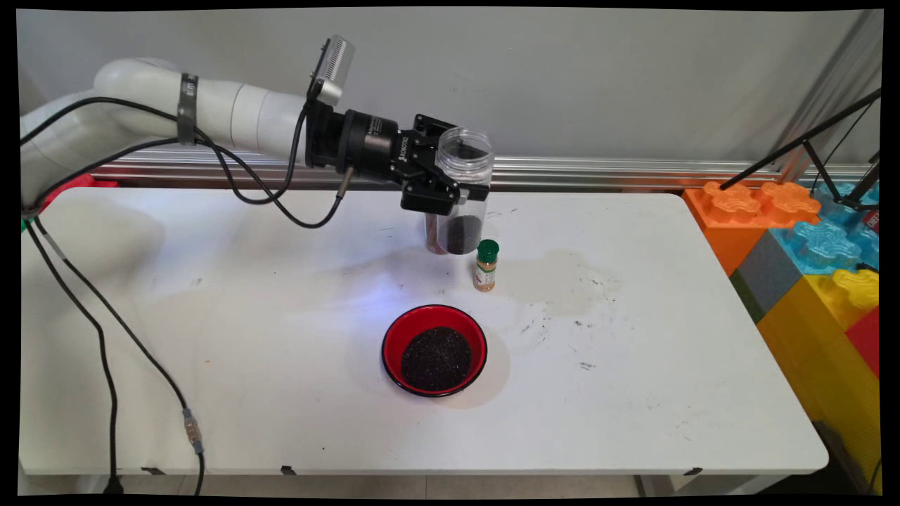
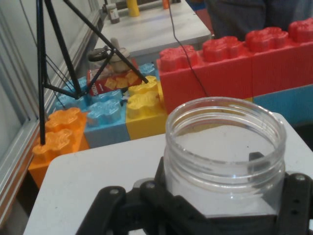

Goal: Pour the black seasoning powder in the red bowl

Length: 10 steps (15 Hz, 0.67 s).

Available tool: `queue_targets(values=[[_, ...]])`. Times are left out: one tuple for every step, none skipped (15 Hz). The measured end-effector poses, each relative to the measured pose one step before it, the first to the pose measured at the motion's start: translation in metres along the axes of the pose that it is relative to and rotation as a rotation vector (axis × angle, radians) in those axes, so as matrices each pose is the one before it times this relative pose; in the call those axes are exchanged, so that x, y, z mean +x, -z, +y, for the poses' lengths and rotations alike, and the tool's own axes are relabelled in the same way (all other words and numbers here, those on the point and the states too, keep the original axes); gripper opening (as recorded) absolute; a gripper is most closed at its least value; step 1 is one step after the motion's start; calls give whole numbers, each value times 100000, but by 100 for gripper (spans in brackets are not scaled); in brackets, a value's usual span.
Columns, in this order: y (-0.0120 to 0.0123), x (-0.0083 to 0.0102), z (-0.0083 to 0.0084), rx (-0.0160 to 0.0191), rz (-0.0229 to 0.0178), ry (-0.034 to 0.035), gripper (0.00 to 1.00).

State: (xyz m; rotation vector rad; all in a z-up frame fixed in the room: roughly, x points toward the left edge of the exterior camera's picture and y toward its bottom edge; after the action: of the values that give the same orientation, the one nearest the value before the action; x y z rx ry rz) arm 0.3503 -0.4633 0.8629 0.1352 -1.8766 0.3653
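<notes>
clear plastic jar, open at the top and with dark grains at its bottom, is pinched upright by the end effector above the far part of the white surface. near it stands a small spice bottle with green cap. closer to the camera sits a red bowl with dark grains.

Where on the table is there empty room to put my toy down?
Bare room lies left of the red bowl, out to the table edge, and right of it toward the toy blocks. It is crowded mid-table, where the gripper holds the clear jar beside the spice bottle.
</notes>
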Motion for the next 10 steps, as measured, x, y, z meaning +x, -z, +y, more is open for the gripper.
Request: queue_targets(values=[[-107, 345, 368, -234, -548, -1164, 0], [-118, 378, 423, -307, -694, -1360, 0], [-103, 353, 404, -291, -852, -1856, 0], [-76, 273, 320, -182, -797, -1796, 0], [-94, 292, 330, -126, -933, -2027, 0], [-134, 274, 301, -240, -915, -2163, 0], [-76, 248, 287, -129, -832, -2127, 0], [-91, 202, 215, -133, -560, -1850, 0], [-115, 222, 194, -195, -632, -2462, 0], [-67, 194, 201, -348, -734, -2642, 0]])
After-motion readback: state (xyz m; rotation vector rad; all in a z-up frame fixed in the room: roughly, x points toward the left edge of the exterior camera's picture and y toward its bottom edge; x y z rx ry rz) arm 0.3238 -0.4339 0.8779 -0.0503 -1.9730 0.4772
